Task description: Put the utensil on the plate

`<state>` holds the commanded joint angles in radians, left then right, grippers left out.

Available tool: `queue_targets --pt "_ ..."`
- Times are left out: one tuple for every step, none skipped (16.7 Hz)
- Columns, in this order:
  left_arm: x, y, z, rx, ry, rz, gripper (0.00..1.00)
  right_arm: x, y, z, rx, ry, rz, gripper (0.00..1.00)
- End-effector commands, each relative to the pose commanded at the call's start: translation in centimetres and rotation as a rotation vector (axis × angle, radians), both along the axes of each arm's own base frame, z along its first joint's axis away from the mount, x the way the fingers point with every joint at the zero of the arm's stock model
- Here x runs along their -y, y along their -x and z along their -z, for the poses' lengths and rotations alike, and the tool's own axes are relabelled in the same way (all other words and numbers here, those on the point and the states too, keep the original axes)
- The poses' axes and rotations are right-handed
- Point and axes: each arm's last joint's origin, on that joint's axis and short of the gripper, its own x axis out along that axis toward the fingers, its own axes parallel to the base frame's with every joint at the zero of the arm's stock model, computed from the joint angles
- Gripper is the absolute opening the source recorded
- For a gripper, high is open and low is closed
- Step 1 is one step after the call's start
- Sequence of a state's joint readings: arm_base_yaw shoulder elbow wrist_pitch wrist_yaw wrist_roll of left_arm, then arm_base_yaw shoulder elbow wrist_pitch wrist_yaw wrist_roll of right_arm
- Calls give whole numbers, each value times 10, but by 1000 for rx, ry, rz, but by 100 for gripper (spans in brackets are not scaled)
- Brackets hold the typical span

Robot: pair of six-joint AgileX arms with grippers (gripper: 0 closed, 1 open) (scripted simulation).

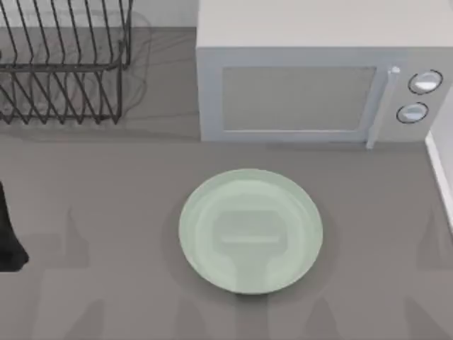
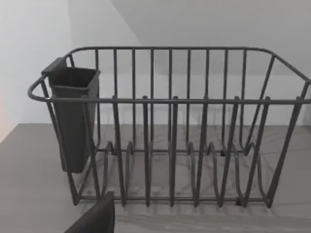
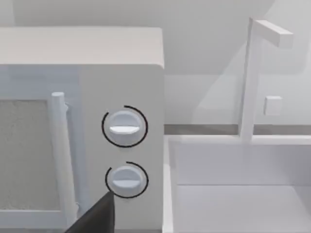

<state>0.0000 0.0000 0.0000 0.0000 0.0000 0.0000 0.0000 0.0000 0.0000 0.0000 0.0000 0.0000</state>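
Though glossy, round pale-green plate sits w/ shallow rim.

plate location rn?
Top view: the plate sits on the table near centre, in front of the microwave, with the dish rack at the back left.

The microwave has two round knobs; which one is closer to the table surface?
The lower knob, directly under the upper knob on the microwave, right of the door handle; it looks slightly smaller.
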Motion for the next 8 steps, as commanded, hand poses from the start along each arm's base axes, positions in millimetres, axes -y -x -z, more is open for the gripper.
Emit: queue_targets --pt "0 0 0 0 0 0 100 0 0 0 0 0 0 100" --pt "0 0 0 0 0 0 100 0 0 0 0 0 0 100" --pt "0 0 -2 -8 -5 -4 100 0 0 0 0 0 0 100" --pt "-1 0 -5 -25 -15 -11 100 0 0 0 0 0 0 100" --pt "-2 -1 -11 -51 -29 -20 100 0 0 0 0 0 0 100" --pt "-3 -2 -17 -85 -46 -30 100 0 0 0 0 0 0 100" --pt "-5 -3 -25 -129 -66 -41 100 0 0 0 0 0 0 100" --pt "-7 -6 -33 -183 -89 -51 100 0 0 0 0 0 0 100"
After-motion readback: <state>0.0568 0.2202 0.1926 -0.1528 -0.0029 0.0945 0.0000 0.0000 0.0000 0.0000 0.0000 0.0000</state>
